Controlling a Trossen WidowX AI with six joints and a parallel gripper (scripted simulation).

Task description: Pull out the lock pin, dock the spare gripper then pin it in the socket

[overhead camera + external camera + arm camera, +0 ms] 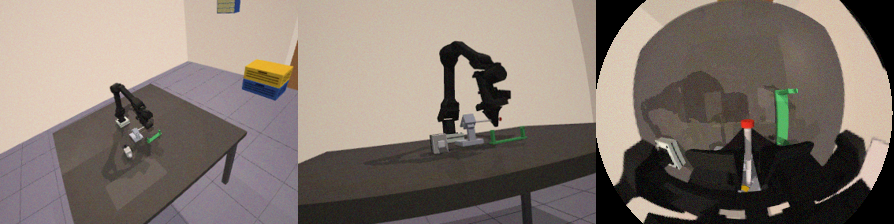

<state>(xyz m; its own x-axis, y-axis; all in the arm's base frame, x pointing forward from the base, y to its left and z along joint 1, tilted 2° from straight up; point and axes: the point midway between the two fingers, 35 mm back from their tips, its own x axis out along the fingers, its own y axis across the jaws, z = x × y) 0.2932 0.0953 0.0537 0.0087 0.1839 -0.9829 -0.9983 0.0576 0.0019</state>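
Observation:
The thin grey lock pin has a red head. It runs level from the socket of the light grey mount out to my fingers. My gripper is shut on the pin near its red end, just right of the mount. The spare gripper, a small white and grey block, stands on the table in front of the mount. Whether the pin's far end is still inside the socket is too small to tell.
A green rack lies on the table just right of the mount, below my gripper. The arm's base stands behind the mount. Yellow and blue crates sit on the floor far right.

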